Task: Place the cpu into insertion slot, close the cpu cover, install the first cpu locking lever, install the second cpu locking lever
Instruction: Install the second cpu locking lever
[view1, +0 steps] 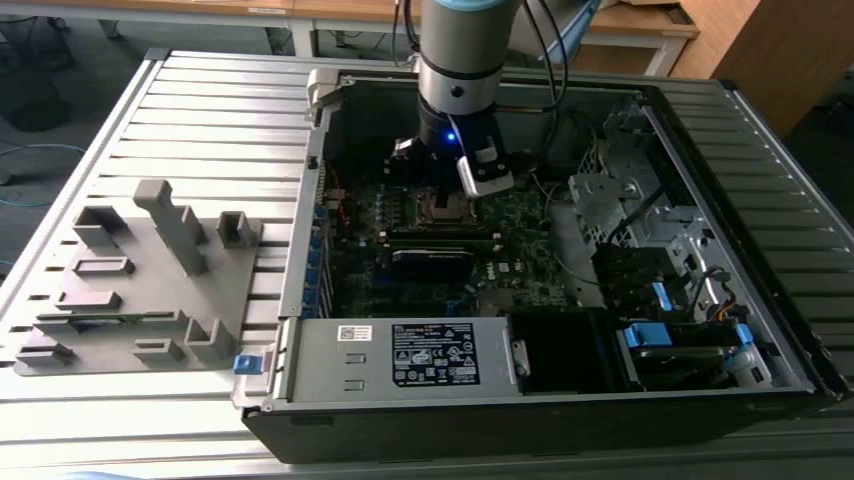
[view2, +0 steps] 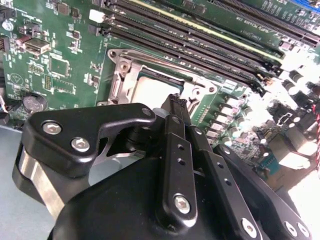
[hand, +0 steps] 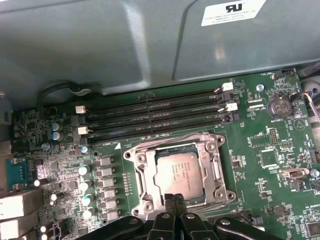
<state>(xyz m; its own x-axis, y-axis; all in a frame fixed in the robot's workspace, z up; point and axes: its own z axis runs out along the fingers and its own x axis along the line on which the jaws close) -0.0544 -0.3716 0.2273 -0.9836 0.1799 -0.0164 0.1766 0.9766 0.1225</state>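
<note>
The cpu (hand: 177, 172), a dull silver square, lies flat in the insertion slot (view1: 447, 207) on the green motherboard. The cpu cover (hand: 137, 165), a silver frame with a cut-out middle, lies down around the chip. A thin metal lever rod (hand: 165, 139) runs along the cover's edge beside the memory slots. My gripper (hand: 174, 199) hangs just above the socket's edge on the side away from the memory slots. Its black fingertips (view2: 175, 100) are pressed together with nothing between them. The cpu (view2: 155, 90) shows past the fingertips in the second wrist view.
Long black memory slots (hand: 155, 117) run beside the socket. In the exterior view the grey power supply (view1: 400, 360) closes the case's near side, and drive bays with blue clips (view1: 667, 330) fill the exterior view's right. A grey fixture block (view1: 134, 280) stands outside the case, on the exterior view's left.
</note>
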